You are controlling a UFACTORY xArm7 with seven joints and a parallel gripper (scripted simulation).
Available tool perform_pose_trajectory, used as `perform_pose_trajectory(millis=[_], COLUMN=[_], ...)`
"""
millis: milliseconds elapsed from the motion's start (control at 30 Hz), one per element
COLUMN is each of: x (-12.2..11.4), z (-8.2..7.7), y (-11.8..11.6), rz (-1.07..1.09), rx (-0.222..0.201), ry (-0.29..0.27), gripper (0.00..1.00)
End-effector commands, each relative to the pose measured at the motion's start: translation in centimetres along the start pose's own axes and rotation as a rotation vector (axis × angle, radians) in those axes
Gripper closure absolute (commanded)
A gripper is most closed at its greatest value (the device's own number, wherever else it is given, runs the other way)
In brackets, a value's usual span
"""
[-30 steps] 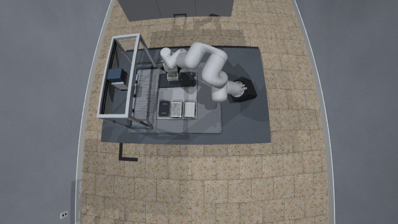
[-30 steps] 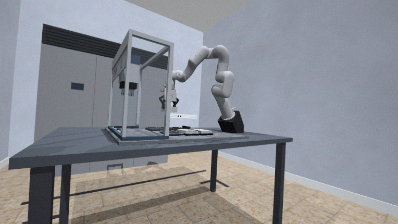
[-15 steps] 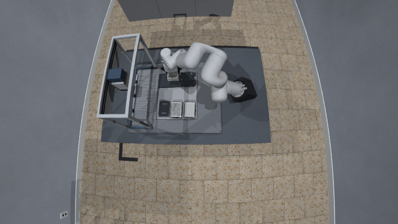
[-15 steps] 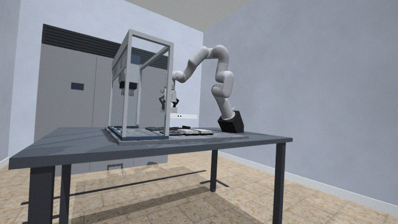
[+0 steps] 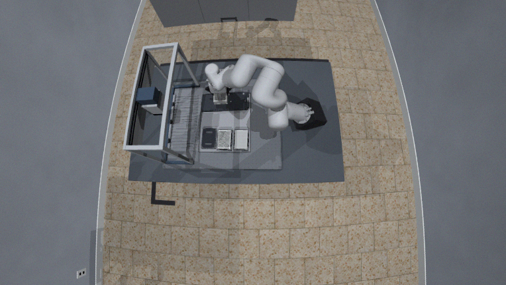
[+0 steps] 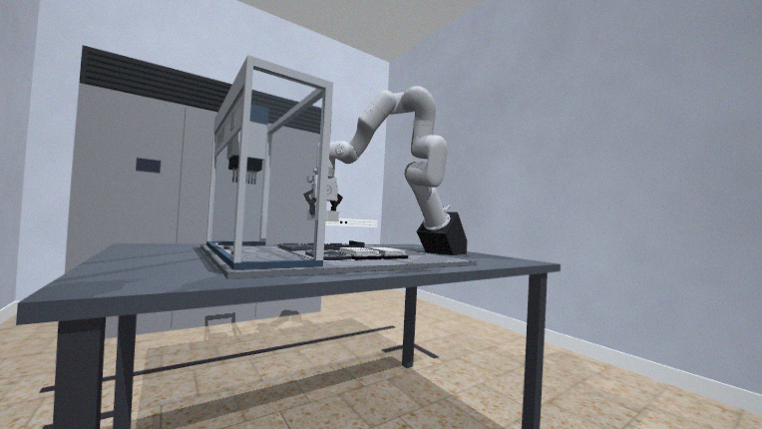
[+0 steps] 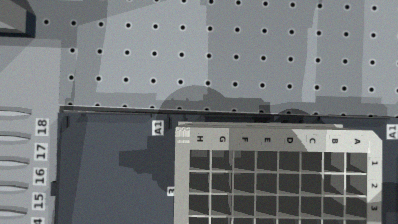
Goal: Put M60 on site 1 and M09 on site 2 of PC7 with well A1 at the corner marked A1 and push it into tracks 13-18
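My gripper is shut on the deep-well block M09, a pale block with square wells, and holds it well above the table; the block also shows in the top view. The fingers are hidden in the wrist view. Below it lies the dark plate carrier PC7 on the apron, also in the top view. The block's A/1 corner is at the upper right, near an A1 mark on the carrier. Another A1 mark and a "3" label lie to its left. M06 and M60 sit in their nests; nest S3 is empty.
The track numbers 15 to 18 and the rails lie left of the carrier. The instrument's tall frame stands over the rails, close to my wrist. A perforated deck plate lies beyond the carrier.
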State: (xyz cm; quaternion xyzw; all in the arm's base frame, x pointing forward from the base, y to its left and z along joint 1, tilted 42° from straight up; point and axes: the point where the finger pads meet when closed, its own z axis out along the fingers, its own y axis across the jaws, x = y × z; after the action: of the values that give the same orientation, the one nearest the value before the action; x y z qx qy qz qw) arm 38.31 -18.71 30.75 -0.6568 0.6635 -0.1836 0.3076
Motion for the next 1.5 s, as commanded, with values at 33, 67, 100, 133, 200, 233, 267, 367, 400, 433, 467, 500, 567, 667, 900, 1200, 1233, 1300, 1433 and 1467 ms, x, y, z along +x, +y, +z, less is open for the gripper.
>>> perform_pose_trajectory(millis=[33, 67, 100, 133, 200, 233, 267, 367, 400, 433, 467, 500, 567, 667, 900, 1200, 1233, 1300, 1433, 1467], x=[0.1, 0.1, 0.1, 0.1, 0.1, 0.1, 0.1, 0.1, 0.1, 0.1, 0.1, 0.1, 0.1, 0.1, 0.1, 0.1, 0.1, 0.1, 0.1, 0.1], z=[0.6, 0.8, 0.9, 0.9, 1.1, 1.3, 1.4, 1.9, 2.1, 2.3, 2.4, 2.6, 2.9, 3.4, 4.3, 5.8, 5.9, 5.9, 6.6, 6.8], y=[-0.2, -0.2, -0.2, -0.2, -0.2, -0.2, -0.2, -0.2, -0.2, -0.2, -0.2, -0.2, -0.2, -0.2, -0.2, -0.2, -0.2, -0.2, -0.2, -0.2], rz=[0.0, 0.0, 0.0, 0.0, 0.0, 0.0, 0.0, 0.0, 0.0, 0.0, 0.0, 0.0, 0.0, 0.0, 0.0, 0.0, 0.0, 0.0, 0.0, 0.0], rx=[0.005, 0.005, 0.005, 0.005, 0.005, 0.005, 0.005, 0.005, 0.005, 0.005, 0.005, 0.005, 0.005, 0.005, 0.005, 0.005, 0.005, 0.005, 0.005, 0.005], ry=[0.003, 0.003, 0.003, 0.003, 0.003, 0.003, 0.003, 0.003, 0.003, 0.003, 0.003, 0.003, 0.003, 0.003, 0.003, 0.003, 0.003, 0.003, 0.003, 0.003], gripper=[1.0, 1.0, 1.0, 1.0, 1.0, 1.0, 1.0, 1.0, 1.0, 1.0, 1.0, 1.0, 1.0, 1.0, 1.0, 1.0, 1.0, 1.0, 1.0, 1.0])
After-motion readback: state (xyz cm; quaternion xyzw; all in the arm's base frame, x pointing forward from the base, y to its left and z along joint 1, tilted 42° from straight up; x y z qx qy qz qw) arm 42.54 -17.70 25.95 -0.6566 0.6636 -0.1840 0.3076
